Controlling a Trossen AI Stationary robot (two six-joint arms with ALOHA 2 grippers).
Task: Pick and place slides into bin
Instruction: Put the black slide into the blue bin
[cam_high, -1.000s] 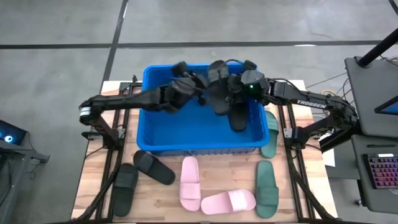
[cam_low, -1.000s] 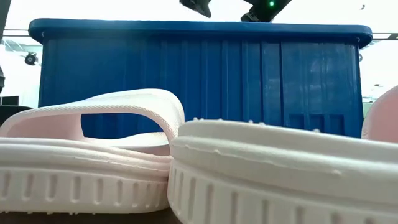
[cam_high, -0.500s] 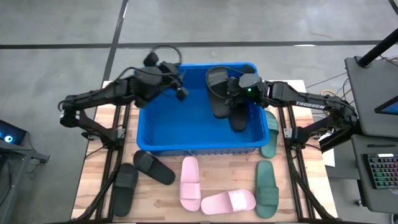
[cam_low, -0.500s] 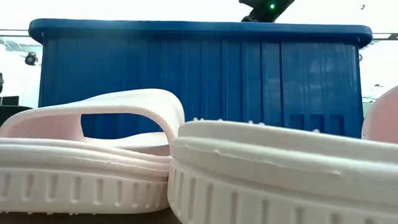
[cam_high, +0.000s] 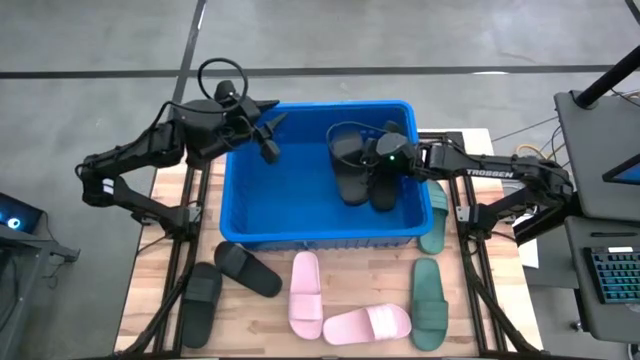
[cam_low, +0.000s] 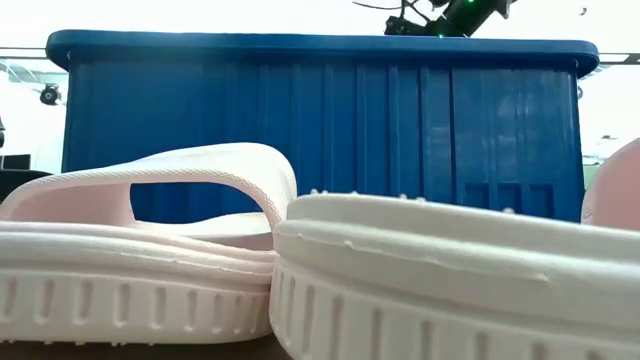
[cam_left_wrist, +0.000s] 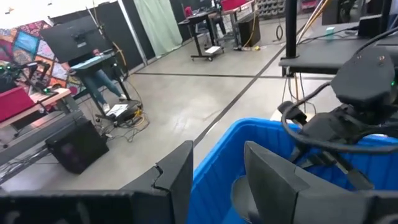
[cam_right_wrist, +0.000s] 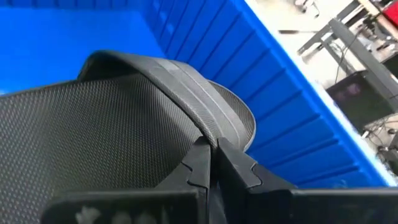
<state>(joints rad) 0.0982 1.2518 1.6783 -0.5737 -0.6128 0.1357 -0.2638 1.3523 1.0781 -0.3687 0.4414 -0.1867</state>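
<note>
Robotics lab: grey taped floor (cam_high: 100, 50), rolling desks (cam_left_wrist: 214, 25), monitor (cam_left_wrist: 78, 37).

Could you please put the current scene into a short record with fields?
bin: blue, at the table's far middle
in bin: two black slides
right gripper: shut on the strap of a black slide, inside the bin
left gripper: open, empty, over the bin's far left corner
on table: two black slides, two pink slides, two green slides

Black slides (cam_high: 352, 165) inside blue bin (cam_high: 300, 238)
</note>
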